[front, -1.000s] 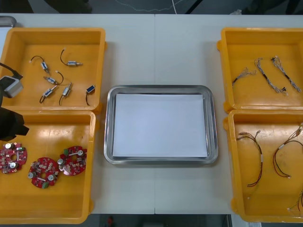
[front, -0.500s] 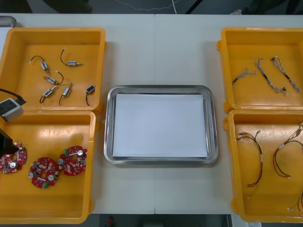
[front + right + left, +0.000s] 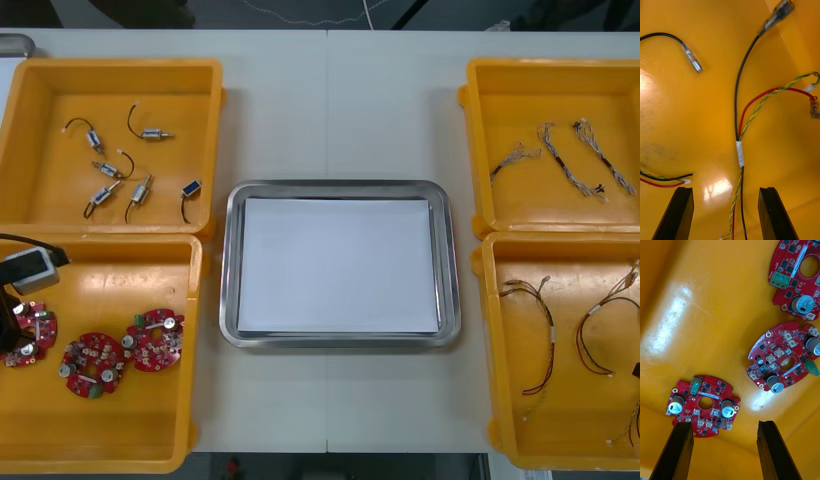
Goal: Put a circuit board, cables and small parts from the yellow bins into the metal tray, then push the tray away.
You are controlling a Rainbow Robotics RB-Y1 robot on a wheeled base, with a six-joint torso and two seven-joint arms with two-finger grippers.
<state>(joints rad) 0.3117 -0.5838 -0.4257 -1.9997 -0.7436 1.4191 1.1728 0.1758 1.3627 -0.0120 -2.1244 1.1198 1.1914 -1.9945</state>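
Observation:
Three round red circuit boards lie in the near left yellow bin (image 3: pixel 110 440). My left gripper (image 3: pixel 724 452) hangs open low over that bin. One board (image 3: pixel 703 405) lies just beyond its fingertips, nearer one finger (image 3: pixel 677 450); two more boards (image 3: pixel 784 356) (image 3: pixel 799 277) lie farther off. In the front view the left gripper (image 3: pixel 10 318) is over the leftmost board (image 3: pixel 30 335). My right gripper (image 3: pixel 725 213) is open inside the near right bin, and a taped bundle of black, red and yellow-green cable (image 3: pixel 740 153) runs between its fingers.
The metal tray (image 3: pixel 340 187), white inside, sits mid-table between the bins. Small metal parts (image 3: pixel 120 170) lie in the far left bin, twisted cables (image 3: pixel 570 160) in the far right bin, red and yellow cables (image 3: pixel 545 330) in the near right bin. A loose black cable (image 3: pixel 677 45) lies nearby.
My left arm has moved from the far left bin's edge toward the table's near side, down over the leftmost circuit board. The boards and tray have not moved.

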